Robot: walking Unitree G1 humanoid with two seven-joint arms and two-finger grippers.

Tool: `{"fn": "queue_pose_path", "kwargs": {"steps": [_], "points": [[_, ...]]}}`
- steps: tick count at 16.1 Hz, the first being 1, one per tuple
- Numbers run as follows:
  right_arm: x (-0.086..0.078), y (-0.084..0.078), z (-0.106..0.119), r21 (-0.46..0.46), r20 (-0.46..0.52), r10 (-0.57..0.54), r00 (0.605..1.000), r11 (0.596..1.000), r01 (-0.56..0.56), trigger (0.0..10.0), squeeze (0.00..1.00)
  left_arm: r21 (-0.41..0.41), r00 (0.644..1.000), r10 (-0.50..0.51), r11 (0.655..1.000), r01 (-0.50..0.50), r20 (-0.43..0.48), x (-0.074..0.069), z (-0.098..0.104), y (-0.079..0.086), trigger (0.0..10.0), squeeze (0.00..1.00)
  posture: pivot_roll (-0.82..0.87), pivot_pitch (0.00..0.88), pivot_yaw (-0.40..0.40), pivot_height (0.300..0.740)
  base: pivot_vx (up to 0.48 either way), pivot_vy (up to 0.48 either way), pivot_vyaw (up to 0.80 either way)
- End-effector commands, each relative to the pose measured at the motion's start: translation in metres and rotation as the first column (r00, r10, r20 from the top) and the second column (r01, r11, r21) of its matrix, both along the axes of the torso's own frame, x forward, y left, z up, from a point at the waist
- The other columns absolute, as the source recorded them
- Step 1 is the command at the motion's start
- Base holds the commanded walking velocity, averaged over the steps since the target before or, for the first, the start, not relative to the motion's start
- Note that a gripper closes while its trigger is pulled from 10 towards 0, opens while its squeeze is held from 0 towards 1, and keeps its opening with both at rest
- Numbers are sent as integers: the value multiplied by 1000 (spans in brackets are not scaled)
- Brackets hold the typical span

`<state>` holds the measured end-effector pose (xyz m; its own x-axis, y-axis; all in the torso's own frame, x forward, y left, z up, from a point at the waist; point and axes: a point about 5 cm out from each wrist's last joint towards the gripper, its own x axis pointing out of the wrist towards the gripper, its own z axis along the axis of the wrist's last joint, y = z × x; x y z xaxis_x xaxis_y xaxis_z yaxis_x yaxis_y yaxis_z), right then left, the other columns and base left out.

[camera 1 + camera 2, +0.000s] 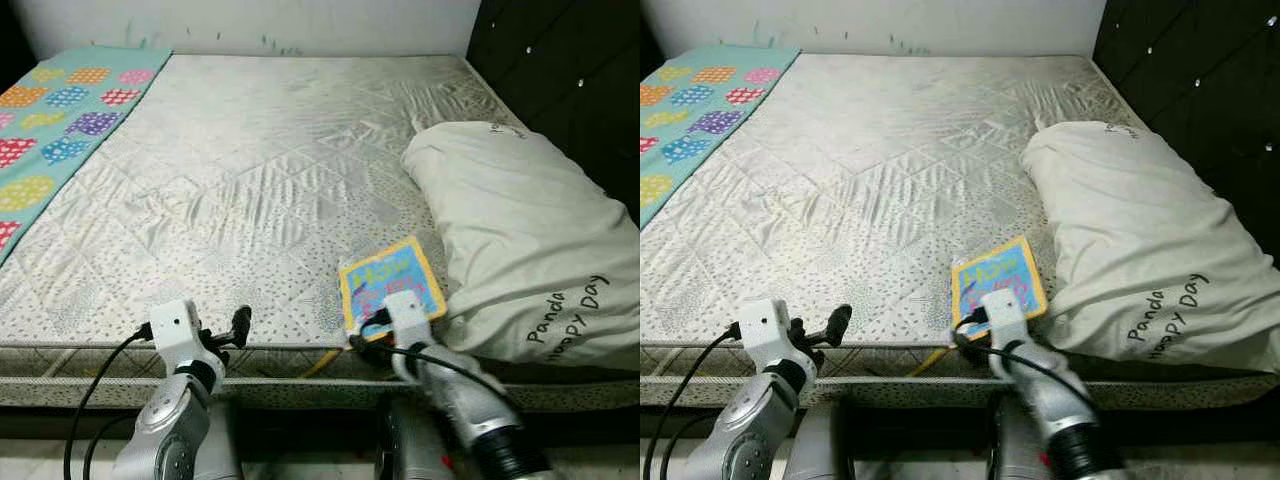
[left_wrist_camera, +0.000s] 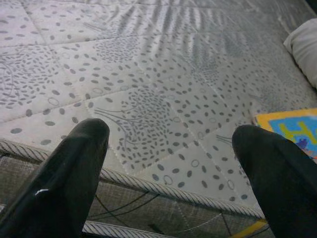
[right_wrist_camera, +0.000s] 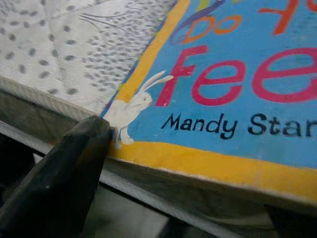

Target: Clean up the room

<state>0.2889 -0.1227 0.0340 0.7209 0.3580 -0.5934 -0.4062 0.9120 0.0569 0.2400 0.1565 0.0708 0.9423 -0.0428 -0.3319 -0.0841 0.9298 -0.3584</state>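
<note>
Right gripper (image 1: 372, 330) at the book (image 1: 391, 280) on the mattress's (image 1: 250, 180) front edge, fingers spread.

Book lies flat, long axis angled toward the pillow (image 1: 530, 240) just beside it. Right wrist view catches a cover rabbit (image 3: 133, 106) and "Mandy". Left gripper (image 2: 171, 173) hovers open at the edge; lots of bare mattress behind, blanket (image 1: 60, 120) far left.

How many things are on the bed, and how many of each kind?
Books: 1, the blue and yellow book at the near edge, by the right claw
Pillows: 1, the white pillow
Blankets: 1, the teal spotted blanket
Total: 3
</note>
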Motion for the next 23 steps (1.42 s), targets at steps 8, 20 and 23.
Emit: {"fn": "queue_pose_path", "kwargs": {"steps": [8, 20, 23], "points": [[-5, 63, 9, 72, 14, 89, 996, 993, -90, 10000, 1000, 34, 999, -44, 998, 45, -18, 4, -3, -6, 10000, 0, -11, 0, -36, 558, 0, 0, 0], [-4, 72, 19, -210, 129, 602, 788, 793, -572, 10000, 0, 49, 995, -88, 995, 90, -50, 4, -8, -10, 10000, 0, -31, 0, -39, 558, 0, 0, 0], [-8, 61, 26, -241, 121, 696, 708, 712, -659, 10000, 0, 24, 994, -107, 994, 108, -37, 5, -5, -13, 10000, 0, -32, 0, -39, 558, 0, 0, 0]]}}
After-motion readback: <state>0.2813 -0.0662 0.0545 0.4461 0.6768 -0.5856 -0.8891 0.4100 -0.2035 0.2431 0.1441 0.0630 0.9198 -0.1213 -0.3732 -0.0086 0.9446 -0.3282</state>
